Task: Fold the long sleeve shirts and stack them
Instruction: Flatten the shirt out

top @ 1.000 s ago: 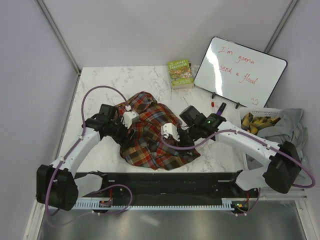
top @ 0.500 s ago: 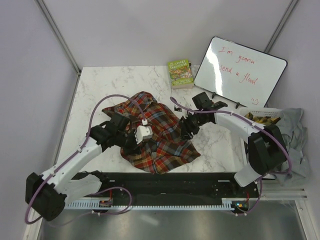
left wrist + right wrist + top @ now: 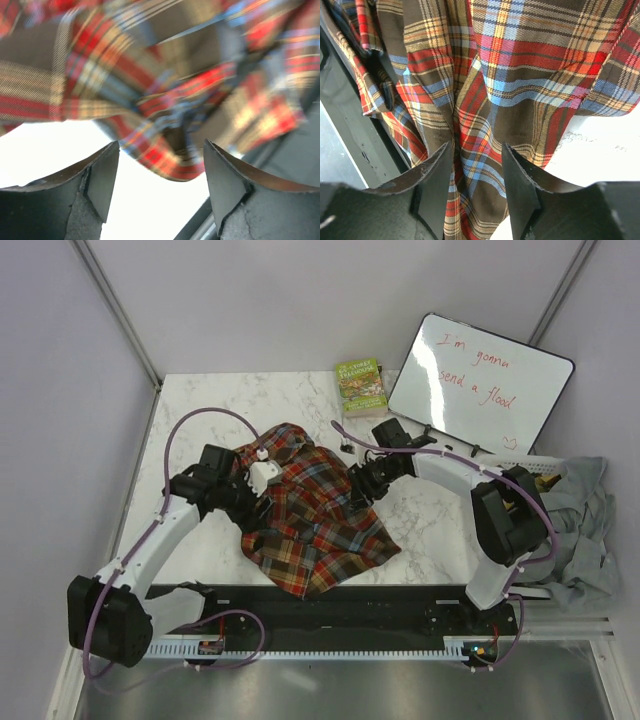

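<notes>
One long sleeve shirt [image 3: 315, 515], plaid in red, brown and blue, lies rumpled on the marble table [image 3: 200, 410]. My left gripper [image 3: 266, 480] is over its left part. In the left wrist view this gripper [image 3: 161, 187] is open with nothing between its fingers, and a blurred hem of the shirt [image 3: 165, 95] hangs just ahead. My right gripper [image 3: 358, 490] is at the shirt's upper right edge. In the right wrist view its jaws [image 3: 476, 187] stand apart astride a fold of the plaid shirt [image 3: 520, 65], which is not visibly pinched.
A green book [image 3: 361, 387] and a leaning whiteboard [image 3: 480, 390] stand at the back right. A white basket [image 3: 530, 462] with yellow items and a heap of grey cloth [image 3: 585, 510] sit at the right edge. A black rail [image 3: 320, 600] runs along the front.
The left gripper has moved back up and left along the shirt. The right gripper has shifted to the shirt's upper right edge, its jaws narrowing. The shirt's front edge now lies nearer the rail.
</notes>
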Action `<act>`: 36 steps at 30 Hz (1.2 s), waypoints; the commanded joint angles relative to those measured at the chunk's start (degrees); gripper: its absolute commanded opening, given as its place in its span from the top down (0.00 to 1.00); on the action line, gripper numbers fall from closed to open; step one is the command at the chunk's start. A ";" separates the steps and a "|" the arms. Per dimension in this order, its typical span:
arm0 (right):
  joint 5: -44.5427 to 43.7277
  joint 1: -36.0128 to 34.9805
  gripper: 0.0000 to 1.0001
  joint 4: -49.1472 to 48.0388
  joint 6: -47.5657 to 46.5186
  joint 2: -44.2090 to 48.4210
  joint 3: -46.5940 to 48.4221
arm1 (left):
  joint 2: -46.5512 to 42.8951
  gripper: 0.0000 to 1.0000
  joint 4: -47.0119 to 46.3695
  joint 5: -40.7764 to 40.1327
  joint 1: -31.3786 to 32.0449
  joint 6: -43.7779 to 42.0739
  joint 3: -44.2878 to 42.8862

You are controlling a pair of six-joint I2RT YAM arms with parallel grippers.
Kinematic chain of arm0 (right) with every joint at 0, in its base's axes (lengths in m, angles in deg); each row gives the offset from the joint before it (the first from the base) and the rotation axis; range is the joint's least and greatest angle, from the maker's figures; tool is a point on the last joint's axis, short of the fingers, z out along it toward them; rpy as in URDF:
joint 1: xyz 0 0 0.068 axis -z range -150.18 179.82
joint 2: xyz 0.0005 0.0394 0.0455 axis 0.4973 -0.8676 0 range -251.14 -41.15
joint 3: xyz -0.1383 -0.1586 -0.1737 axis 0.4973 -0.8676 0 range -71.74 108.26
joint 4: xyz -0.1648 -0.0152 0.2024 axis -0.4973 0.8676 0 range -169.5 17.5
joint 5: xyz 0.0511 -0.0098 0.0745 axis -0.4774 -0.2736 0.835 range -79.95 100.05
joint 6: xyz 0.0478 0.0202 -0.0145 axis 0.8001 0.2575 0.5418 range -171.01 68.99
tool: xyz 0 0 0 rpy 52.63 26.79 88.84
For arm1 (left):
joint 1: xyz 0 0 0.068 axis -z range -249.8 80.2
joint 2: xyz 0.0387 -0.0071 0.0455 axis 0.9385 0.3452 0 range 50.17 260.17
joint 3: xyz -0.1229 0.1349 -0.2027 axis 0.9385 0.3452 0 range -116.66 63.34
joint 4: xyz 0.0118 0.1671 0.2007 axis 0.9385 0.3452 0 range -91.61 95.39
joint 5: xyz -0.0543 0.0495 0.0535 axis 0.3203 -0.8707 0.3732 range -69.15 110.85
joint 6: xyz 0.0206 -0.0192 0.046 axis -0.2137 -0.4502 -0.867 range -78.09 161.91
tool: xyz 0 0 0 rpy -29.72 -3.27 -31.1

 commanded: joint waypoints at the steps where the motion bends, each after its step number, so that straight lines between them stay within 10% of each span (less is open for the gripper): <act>1: -2.44 -1.03 0.50 -1.68 1.35 -0.63 1.45 | 2.85 0.24 -5.49 -10.63 -0.95 -3.87 3.85; 9: -7.98 -2.09 0.60 -1.94 2.04 -3.79 0.13 | 11.88 0.29 -16.31 -21.09 -1.04 -2.49 10.71; 12: -9.04 -1.48 0.64 -1.77 3.98 -5.20 -1.19 | 13.92 0.45 -16.75 -21.55 -1.04 -1.52 9.84; 16: -10.00 -1.48 0.67 -1.07 3.46 -4.68 -3.65 | 8.33 0.98 -14.30 -20.75 -0.95 -0.38 5.28; 25: -8.87 -0.87 0.67 1.75 -0.93 5.24 -8.93 | -1.71 0.98 -7.96 -12.24 -0.95 4.55 -24.84; 36: -3.96 1.25 0.10 -25.19 -11.40 21.08 -2.77 | -1.63 0.98 -8.23 1.12 -0.86 6.21 -42.63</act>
